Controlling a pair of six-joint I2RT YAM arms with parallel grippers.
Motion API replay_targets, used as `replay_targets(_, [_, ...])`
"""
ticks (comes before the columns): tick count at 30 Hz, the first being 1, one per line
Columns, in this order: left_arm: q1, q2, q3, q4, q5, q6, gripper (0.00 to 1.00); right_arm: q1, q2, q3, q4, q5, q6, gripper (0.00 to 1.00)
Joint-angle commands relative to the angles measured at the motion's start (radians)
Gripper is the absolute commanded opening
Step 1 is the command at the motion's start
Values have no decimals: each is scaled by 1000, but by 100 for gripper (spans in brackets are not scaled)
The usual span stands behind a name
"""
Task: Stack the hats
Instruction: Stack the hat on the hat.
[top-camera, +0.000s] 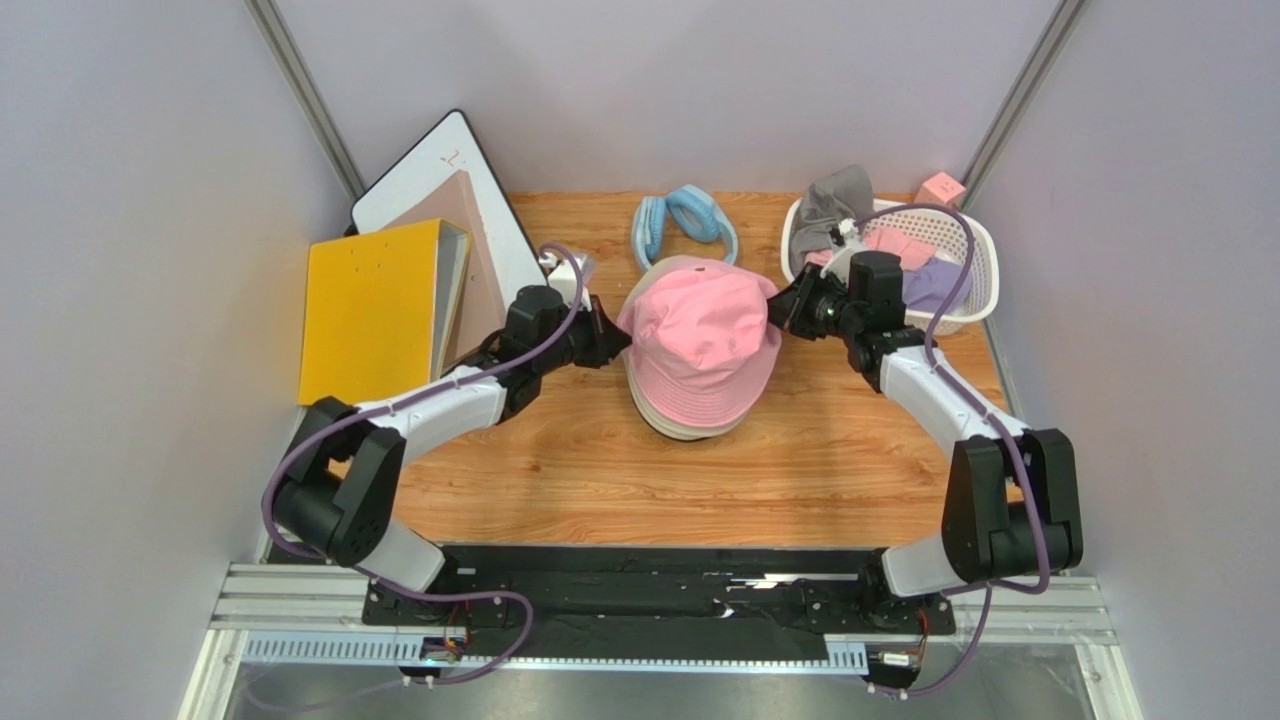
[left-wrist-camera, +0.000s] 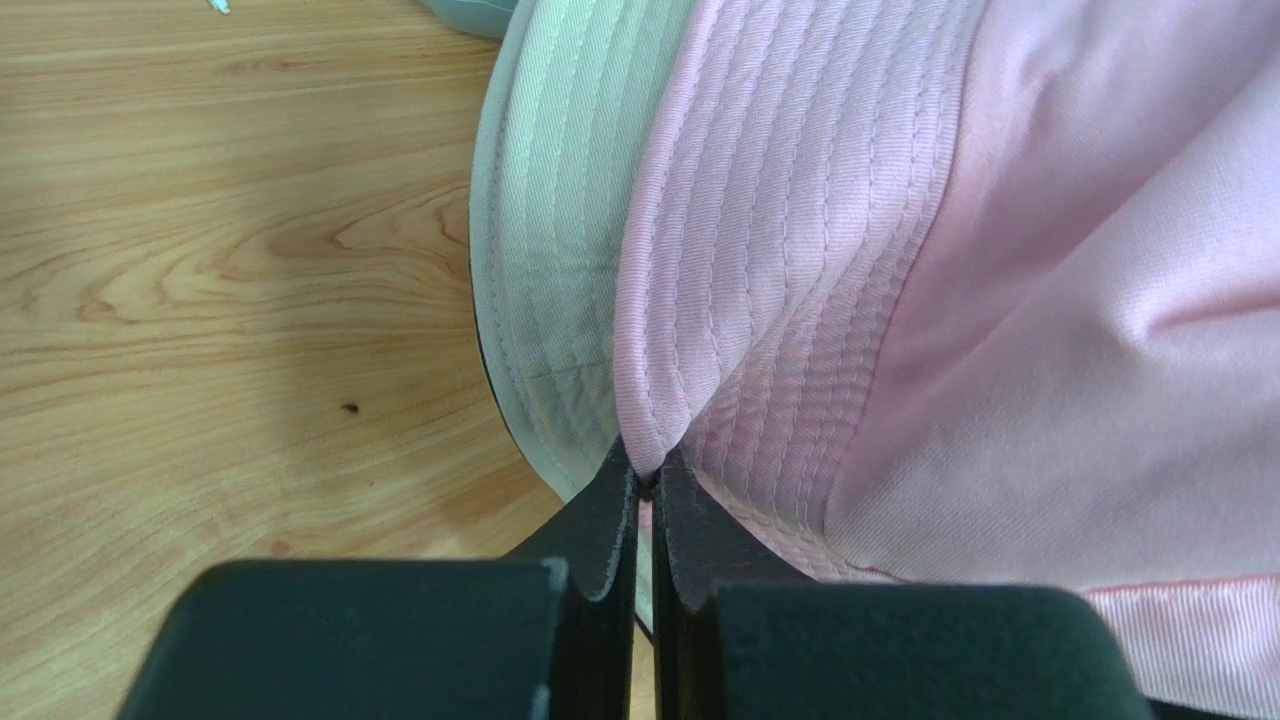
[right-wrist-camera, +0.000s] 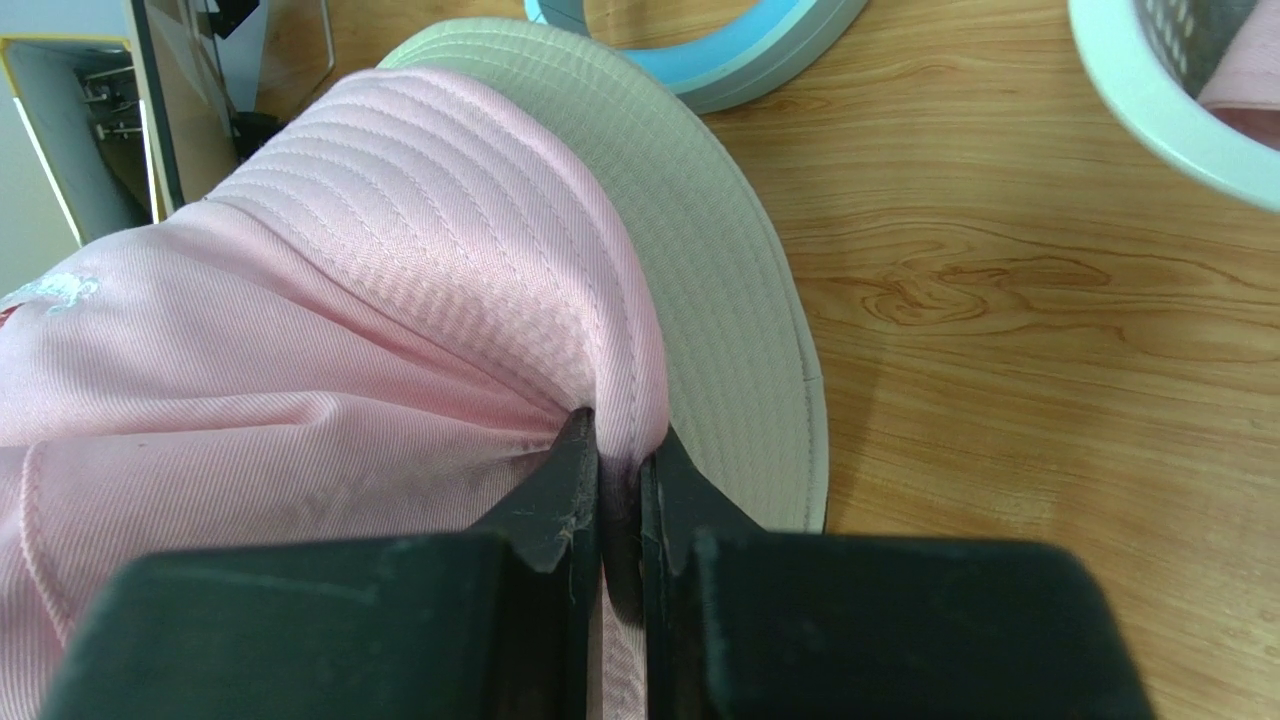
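Tabletop (top-camera: 571, 465): wooden, carrying the stack at the centre of the frame
Left arm (top-camera: 451, 398): reached in low from lower left, wrist level with the stack, pointing right
Right arm (top-camera: 932, 375): bent at the elbow, reached in from the right, pointing left, mirroring the other
Basket (top-camera: 977, 293): upper right, with grey, pink and lavender cloths inside
Pink hat (top-camera: 703, 330): centre of frame, draped over the beige hat (top-camera: 684, 431), whose brim showed below and beside it
Left arm's jaws: clenched on the pink brim's left edge, cloth puckered between them
Right arm's jaws: clenched on the pink brim's right edge, likewise
Risk, skew: uneven release or a pull from one side would likely drag the pink hat off centre
Risk, snag: soft cloth might cling to the jaws as they back away and lift the brim
Risk, stack: a sideways tug could shift the beige hat underneath
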Motion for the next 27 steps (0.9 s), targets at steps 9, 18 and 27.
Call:
replay_targets(9, [-29, -135, -228, -85, -3, -47, 0, -20, -56, -38, -198, 118, -72, 0])
replay_targets(18, [-161, -177, -288, -71, -72, -119, 0, -19, -133, 92, -333, 129, -112, 100])
replay_targets(27, [-241, -276, -357, -36, -164, -238, 0, -34, -394, 49, -575, 426, -59, 100])
